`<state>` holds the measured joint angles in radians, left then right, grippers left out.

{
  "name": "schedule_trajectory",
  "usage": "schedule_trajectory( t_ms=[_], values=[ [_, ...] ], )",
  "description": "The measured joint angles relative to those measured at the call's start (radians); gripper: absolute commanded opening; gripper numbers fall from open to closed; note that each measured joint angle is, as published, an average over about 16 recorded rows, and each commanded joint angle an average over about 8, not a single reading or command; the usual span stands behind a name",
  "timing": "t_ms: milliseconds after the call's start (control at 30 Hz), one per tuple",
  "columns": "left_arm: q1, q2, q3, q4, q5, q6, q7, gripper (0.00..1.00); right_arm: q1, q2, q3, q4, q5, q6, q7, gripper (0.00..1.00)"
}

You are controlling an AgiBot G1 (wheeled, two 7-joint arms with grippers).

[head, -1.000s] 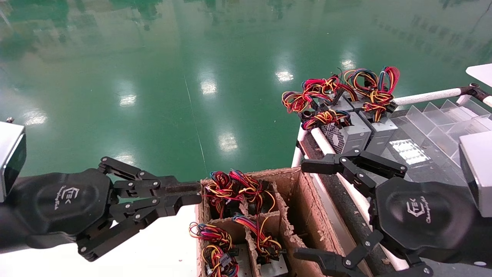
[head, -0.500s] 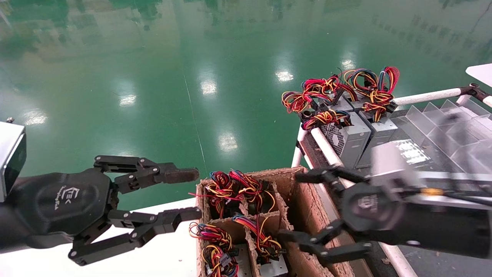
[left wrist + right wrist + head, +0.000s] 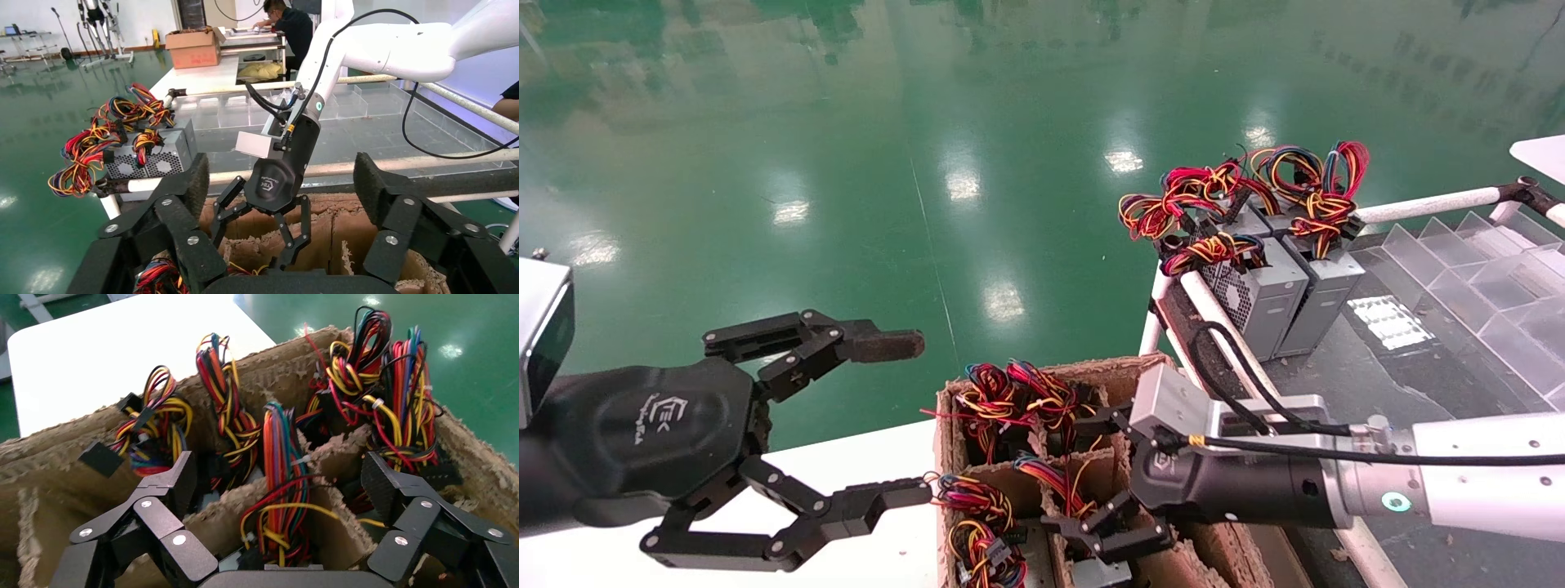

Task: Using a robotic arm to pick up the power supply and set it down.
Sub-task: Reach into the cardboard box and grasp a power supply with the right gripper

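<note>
The power supply sits in a cell of the cardboard box; its tall looped bundle of orange, red, blue and yellow wires stands up out of the cell, and its grey body is mostly hidden by the dividers. My right gripper reaches in from the right and is open, one finger on each side of that bundle, touching nothing that I can see. The left wrist view shows it from the front. My left gripper, with a brown worn fingertip, hangs open left of the box.
Other wired supplies fill neighbouring cells. More grey supplies stand on the dark shelf at the right, next to clear plastic dividers. A white table lies under the left gripper. Green floor lies beyond.
My right arm swung in from the right and brought its open gripper down over the box cell. My left gripper went from nearly shut to wide open.
</note>
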<state>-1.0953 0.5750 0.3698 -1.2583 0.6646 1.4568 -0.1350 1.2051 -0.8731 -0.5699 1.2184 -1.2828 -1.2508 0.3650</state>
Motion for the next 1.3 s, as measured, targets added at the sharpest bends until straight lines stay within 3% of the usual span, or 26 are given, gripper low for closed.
schedule_trajectory(
  t_ms=[567,1300],
  values=[
    [0.0,0.0,0.0,0.0,0.0,0.0,0.0,1.0,-0.015,-0.049,-0.014,-0.02,-0.026,0.045,-0.013,0.0],
    [0.0,0.0,0.0,0.0,0.0,0.0,0.0,1.0,-0.048,-0.043,0.0,-0.011,-0.019,0.078,-0.035,0.0]
  ],
)
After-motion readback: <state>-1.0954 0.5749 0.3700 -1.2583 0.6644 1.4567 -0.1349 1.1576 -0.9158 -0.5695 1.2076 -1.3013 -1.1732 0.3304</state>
